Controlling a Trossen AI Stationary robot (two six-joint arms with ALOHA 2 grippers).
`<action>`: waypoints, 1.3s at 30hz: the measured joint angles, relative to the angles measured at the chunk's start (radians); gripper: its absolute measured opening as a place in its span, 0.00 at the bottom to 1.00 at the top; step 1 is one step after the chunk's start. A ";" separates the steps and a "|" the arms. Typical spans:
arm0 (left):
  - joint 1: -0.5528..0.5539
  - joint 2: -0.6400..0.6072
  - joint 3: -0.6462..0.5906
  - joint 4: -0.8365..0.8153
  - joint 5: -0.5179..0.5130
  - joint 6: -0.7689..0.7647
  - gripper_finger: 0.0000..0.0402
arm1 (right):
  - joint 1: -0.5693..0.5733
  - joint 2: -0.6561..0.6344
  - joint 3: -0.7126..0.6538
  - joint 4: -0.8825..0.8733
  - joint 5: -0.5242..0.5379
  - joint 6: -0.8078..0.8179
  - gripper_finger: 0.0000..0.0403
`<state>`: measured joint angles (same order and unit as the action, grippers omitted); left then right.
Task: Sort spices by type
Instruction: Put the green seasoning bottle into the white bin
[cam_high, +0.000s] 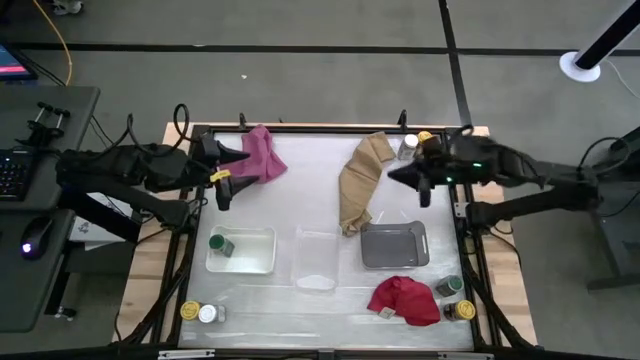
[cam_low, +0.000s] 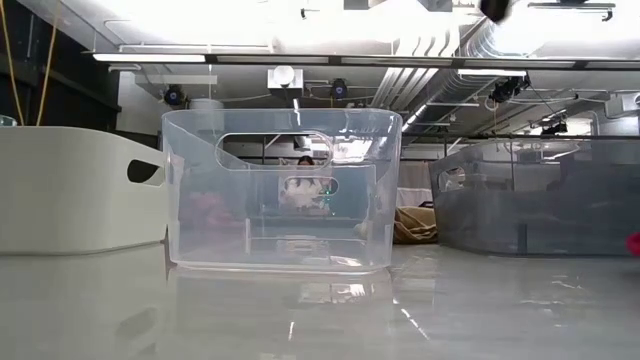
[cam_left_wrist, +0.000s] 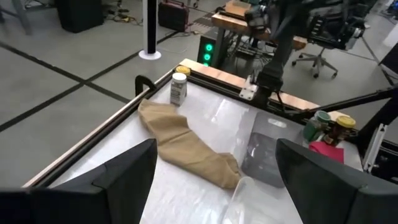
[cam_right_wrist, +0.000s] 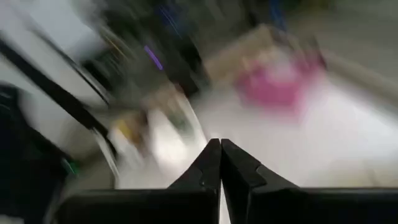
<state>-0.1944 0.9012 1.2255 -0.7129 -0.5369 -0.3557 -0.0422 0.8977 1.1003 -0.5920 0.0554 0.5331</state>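
Left claw (cam_high: 222, 178) spread wide above the worktop's (cam_high: 300, 190) far left part, just beside a pink cloth (cam_high: 262, 153). Right claw (cam_high: 415, 180) pinched shut on nothing, near the far right corner, close to a white-lidded jar (cam_high: 408, 146) and a yellow-lidded jar (cam_high: 426, 138) at the far edge beside a tan cloth (cam_high: 360, 180).

One green-lidded jar (cam_high: 219, 243) inside the white tray (cam_high: 255, 262). Clear tray (cam_high: 318, 262) in the middle and grey tray (cam_high: 396, 246) on the right.

Two jars, yellow-lidded (cam_high: 189, 311) and white-lidded (cam_high: 208, 314), at the near left corner. Two more, green-lidded (cam_high: 448, 287) and yellow-lidded (cam_high: 463, 311), at the near right corner just beside a red cloth (cam_high: 405, 300).
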 joint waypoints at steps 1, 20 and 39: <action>0.000 0.000 0.000 0.000 0.000 0.000 0.78 | 0.003 0.034 0.054 -0.128 -0.008 0.047 0.00; 0.042 0.001 0.000 0.000 -0.021 0.024 0.78 | 0.587 0.181 0.063 -0.654 -0.248 0.861 0.00; 0.064 0.002 0.000 -0.041 0.011 0.016 0.78 | 0.891 0.403 0.063 -0.695 -0.274 0.967 0.73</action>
<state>-0.1303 0.9028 1.2255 -0.7543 -0.5262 -0.3393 0.8486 1.3005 1.1637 -1.2873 -0.2188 1.4998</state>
